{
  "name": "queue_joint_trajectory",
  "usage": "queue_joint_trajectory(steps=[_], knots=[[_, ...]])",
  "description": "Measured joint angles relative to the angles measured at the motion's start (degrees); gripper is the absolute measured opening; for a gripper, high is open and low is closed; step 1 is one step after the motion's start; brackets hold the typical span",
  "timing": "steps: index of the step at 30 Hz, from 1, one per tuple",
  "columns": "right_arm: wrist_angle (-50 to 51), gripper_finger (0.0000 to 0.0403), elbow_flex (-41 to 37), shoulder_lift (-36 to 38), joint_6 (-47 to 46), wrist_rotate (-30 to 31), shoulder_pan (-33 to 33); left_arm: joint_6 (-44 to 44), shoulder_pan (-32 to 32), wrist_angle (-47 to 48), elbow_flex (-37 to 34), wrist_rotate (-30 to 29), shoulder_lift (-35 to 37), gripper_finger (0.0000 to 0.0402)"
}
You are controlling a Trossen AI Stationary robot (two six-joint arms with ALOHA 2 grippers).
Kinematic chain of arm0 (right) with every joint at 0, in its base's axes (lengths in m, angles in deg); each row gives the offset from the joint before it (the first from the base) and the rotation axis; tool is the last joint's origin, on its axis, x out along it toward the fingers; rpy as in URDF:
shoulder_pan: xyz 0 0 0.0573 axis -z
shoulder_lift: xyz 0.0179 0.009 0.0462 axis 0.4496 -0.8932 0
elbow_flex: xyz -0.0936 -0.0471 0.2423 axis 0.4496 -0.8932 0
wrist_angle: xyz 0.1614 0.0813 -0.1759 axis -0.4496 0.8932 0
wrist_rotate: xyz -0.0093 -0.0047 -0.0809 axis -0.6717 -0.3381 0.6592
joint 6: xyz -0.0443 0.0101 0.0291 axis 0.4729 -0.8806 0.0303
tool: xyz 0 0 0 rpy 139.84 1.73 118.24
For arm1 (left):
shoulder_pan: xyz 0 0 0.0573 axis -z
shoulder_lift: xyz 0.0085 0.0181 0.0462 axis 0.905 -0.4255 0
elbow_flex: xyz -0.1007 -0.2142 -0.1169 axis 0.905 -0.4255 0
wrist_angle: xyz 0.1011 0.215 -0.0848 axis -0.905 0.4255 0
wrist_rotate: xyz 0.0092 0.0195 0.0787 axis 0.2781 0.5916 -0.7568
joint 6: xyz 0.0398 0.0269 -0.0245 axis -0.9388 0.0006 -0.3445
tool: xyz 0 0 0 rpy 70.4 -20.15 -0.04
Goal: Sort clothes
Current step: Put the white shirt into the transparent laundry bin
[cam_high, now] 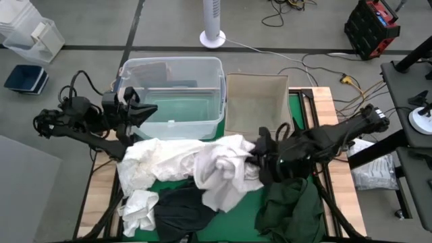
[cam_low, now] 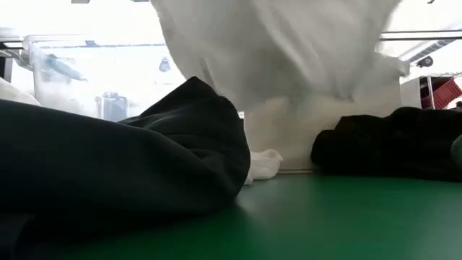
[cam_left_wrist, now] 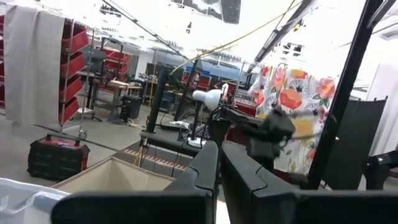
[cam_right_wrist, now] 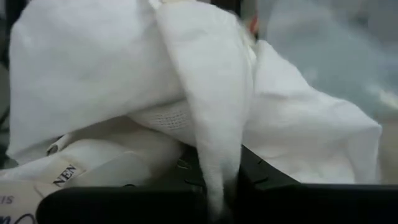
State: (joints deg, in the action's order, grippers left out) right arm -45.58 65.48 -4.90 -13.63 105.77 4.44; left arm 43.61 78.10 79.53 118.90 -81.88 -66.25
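White garment (cam_high: 219,169) in right pincer (cam_high: 255,160), left pincer (cam_high: 145,111) over clear bin (cam_high: 172,94), clothes on table

Even overhead light fills the high view, shadows soft. The low view is backlit: the black garment (cam_low: 123,173) is dark and blurred. Beyond the left gripper (cam_left_wrist: 219,177), ceiling glare blows out. White cloth (cam_right_wrist: 205,106) against the right gripper is soft-focused.

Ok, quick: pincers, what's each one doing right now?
Left pincer: shut, empty, raised over the clear bin.
Right pincer: shut on a white garment, lifting it.
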Motion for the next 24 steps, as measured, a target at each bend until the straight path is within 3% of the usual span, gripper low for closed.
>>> queue_joint_trajectory(steps=[12, 24], knots=[[-7.05, 0.0019, 9.19, 0.91, 16.12, -0.83, 5.3, 0.0, 0.01, -3.6, 0.0, -2.99, 0.7, 0.0], [-20.01, 0.0019, 12.84, -1.37, 21.5, -16.15, 14.98, 0.0, 0.0, -7.0, 0.0, -2.99, 1.99, 0.0]])
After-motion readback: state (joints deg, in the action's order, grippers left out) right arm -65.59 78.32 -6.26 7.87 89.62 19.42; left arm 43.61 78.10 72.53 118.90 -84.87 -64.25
